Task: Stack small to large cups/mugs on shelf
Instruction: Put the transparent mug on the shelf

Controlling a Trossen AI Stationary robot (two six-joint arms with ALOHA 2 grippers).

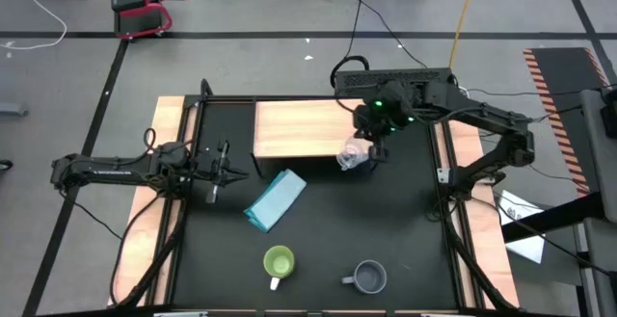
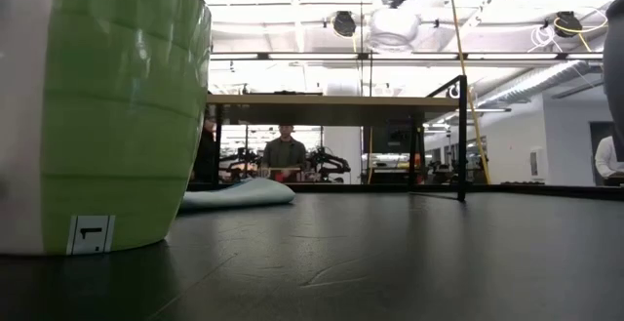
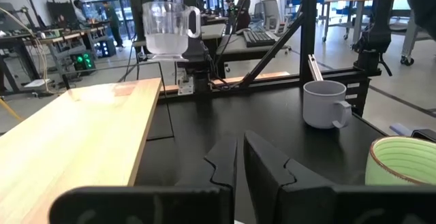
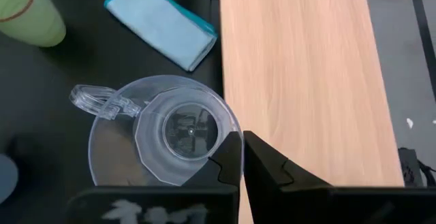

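Note:
My right gripper is shut on the small clear glass cup, held in the air beside the shelf's near right part. The cup also shows high in the low view and in the left wrist view. The light-wood shelf stands at the table's far side. The lime-green mug and the grey-blue mug stand upright on the table near its front edge. My left gripper is shut and empty at the table's left. My right gripper holds the glass cup by its rim wall, on the side opposite the handle. The wall runs in between the two fingers, which come from above and point down. The cup hangs upright, mouth up, lifted clear of table and shelf.
A folded light blue cloth lies on the table just in front of the shelf's left half. The shelf stands on thin dark legs with open room beneath. Wooden side strips run along the table's edges. A person sits in the room behind.

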